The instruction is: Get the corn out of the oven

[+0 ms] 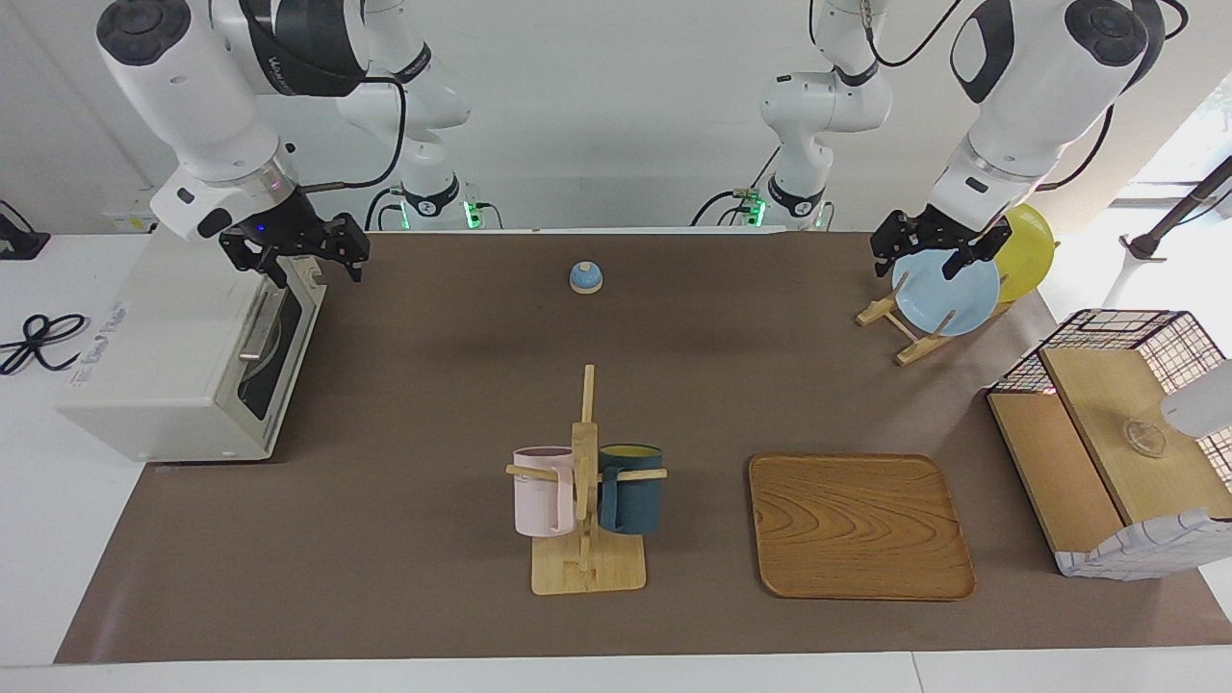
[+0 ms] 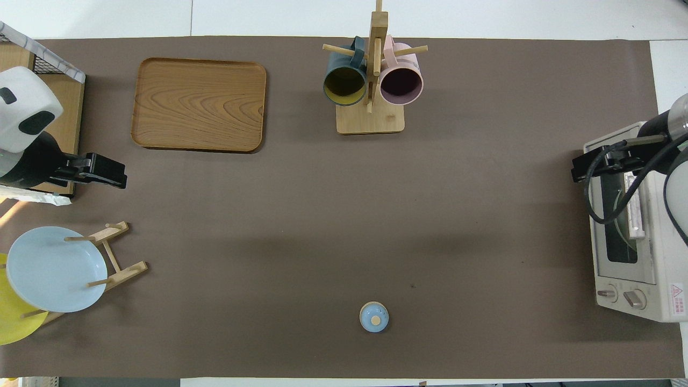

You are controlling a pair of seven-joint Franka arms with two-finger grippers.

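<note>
Brown matting covers the table (image 1: 433,385), white wall at the robots' edge. Our oven (image 1: 183,356) stands at the right arm's end with its door shut; no corn shows in either view (through the glass we make out only something rounded and pale), so we judge it to be inside.

Our right gripper (image 1: 306,248) hangs over the oven's top front edge, just above the handle (image 2: 636,215); its fingers are wide apart. Our left gripper (image 1: 932,252) waits up between the tray and the plate rack (image 1: 905,327) near the left arm's end, fingers spread and holding nothing.

The step in hand, as we read it, is opening the door. We should come down square on the handle's middle, close firmly, then pull out and down along the hinge's arc instead of straight back, so the light oven does not slide. Only then reach in for the corn.

Grey lettering runs along the oven's side (image 1: 96,332), too slanted for us to read; a red warning sticker (image 2: 676,299) sits beside the knobs (image 2: 621,295). The right arm bears dark script we cannot make out.
</note>
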